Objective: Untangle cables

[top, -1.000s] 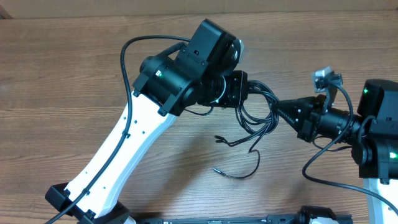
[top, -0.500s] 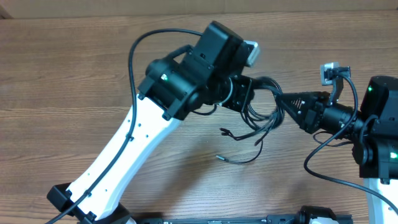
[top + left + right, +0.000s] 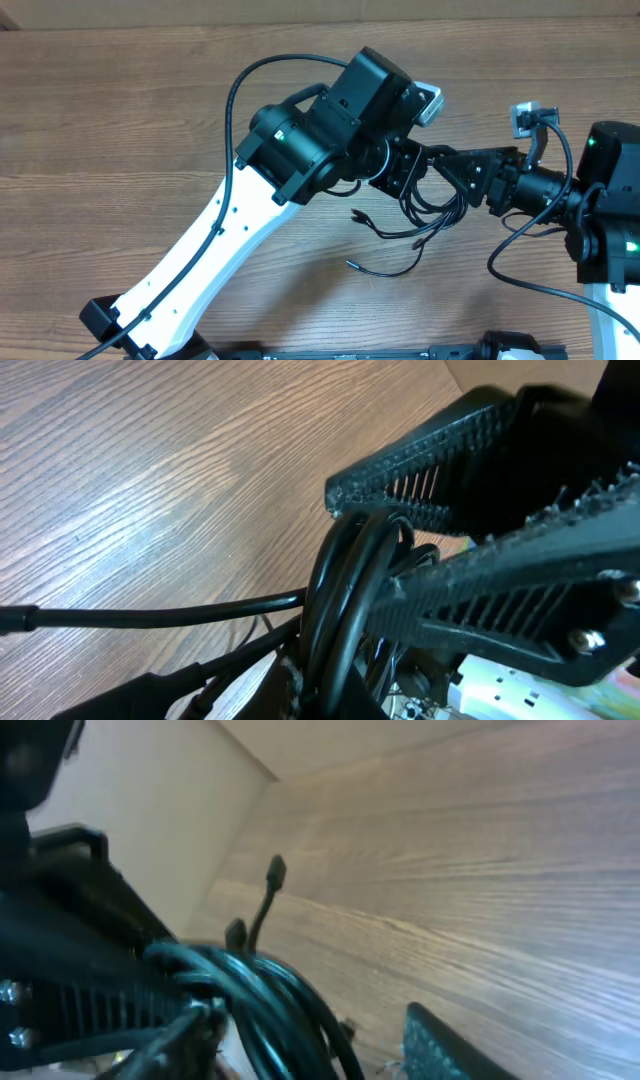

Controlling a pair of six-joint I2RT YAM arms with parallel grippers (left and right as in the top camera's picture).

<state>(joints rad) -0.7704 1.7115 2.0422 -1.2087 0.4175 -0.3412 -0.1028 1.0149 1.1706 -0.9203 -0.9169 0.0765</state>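
Both grippers meet at the cables near the middle of the table [image 3: 120,120].

The left gripper [image 3: 405,178] is closed, and the cables [image 3: 432,205] bunch out of it as a tight bundle of black loops. The right gripper [image 3: 447,170] comes in from the opposite side with its jaws apart. In the left wrist view its ribbed fingers [image 3: 420,460] stand on either side of the looped bundle without pinching it. The upper one lies close against the top of the loops. From the bundle, thin strands trail toward the near edge of the table. One ends in a small plug [image 3: 354,213] just beside the left arm. Another curls lower and ends in a second plug [image 3: 349,265]. Whether these strands rest on the wood cannot be told.
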